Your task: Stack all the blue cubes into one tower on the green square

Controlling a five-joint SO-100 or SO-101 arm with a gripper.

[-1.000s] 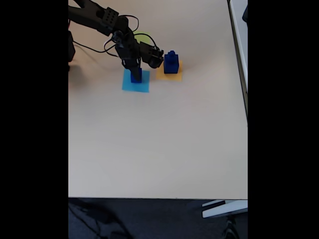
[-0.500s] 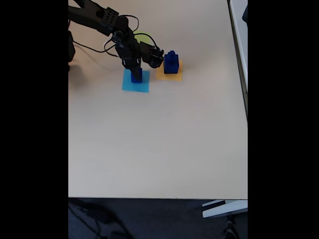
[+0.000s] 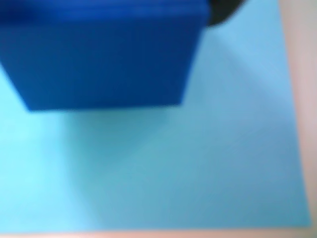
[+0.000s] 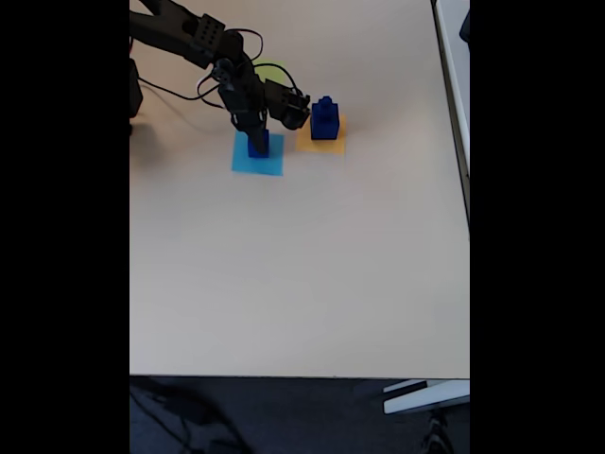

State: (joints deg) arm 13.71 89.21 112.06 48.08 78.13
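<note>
A dark-blue cube [image 4: 258, 146] stands on the flat light-blue square [image 4: 257, 163]. My gripper [image 4: 256, 138] reaches straight down onto this cube, its jaws on either side of it. Up close in the wrist view, the blue cube [image 3: 104, 54] fills the top, with a dark fingertip [image 3: 224, 12] pressed against its right corner and the light-blue square [image 3: 198, 168] beneath it. A small tower of blue cubes [image 4: 325, 118] sits on the orange-yellow square [image 4: 321, 144] to the right. The green square [image 4: 271, 67] peeks out behind the arm.
The black arm [image 4: 189, 36] and its cables [image 4: 180, 93] come in from the upper left. The table's right edge [image 4: 463, 170] and front edge [image 4: 302, 375] border a wide beige tabletop.
</note>
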